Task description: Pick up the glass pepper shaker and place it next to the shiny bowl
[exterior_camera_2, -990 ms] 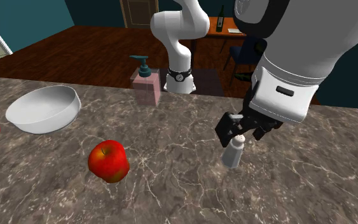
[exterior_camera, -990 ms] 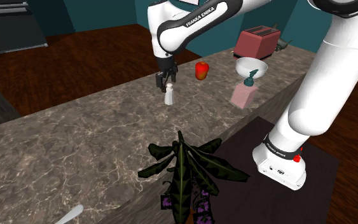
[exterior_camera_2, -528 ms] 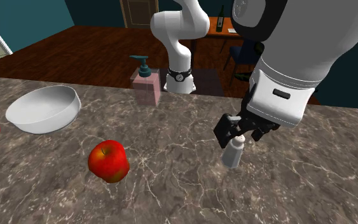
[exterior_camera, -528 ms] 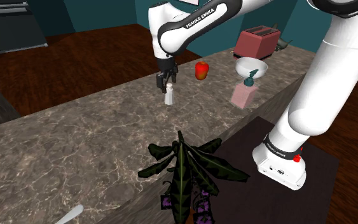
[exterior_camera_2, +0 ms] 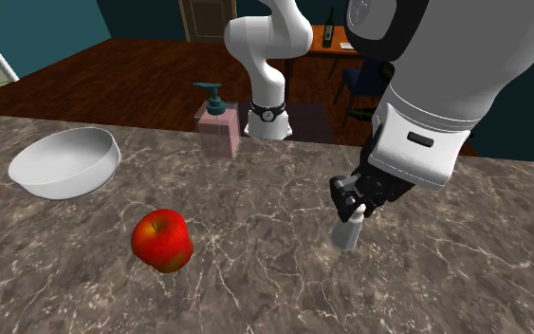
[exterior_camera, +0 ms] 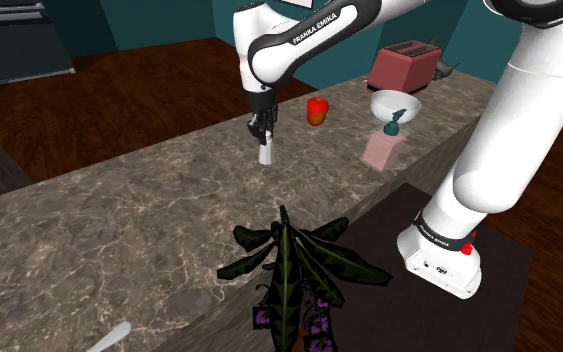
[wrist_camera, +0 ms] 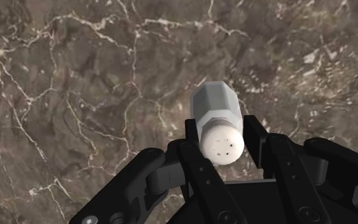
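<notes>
The pepper shaker is a small whitish bottle with a perforated cap, standing upright on the marbled counter. My gripper comes down on it from above, and both fingers clasp its neck just under the cap. The wrist view has the shaker pinched between the black fingers of the gripper. In the second exterior view the shaker rests on the counter beneath the gripper. The pale bowl sits well away, beyond a red apple.
A red apple lies between shaker and bowl. A pink soap dispenser stands near the bowl, a red toaster behind it. A dark leafy plant hangs over the counter's near edge by the stand.
The fingers, which stood apart around the shaker's top, have come together onto its neck. The arm and the shaker have stayed in place.
</notes>
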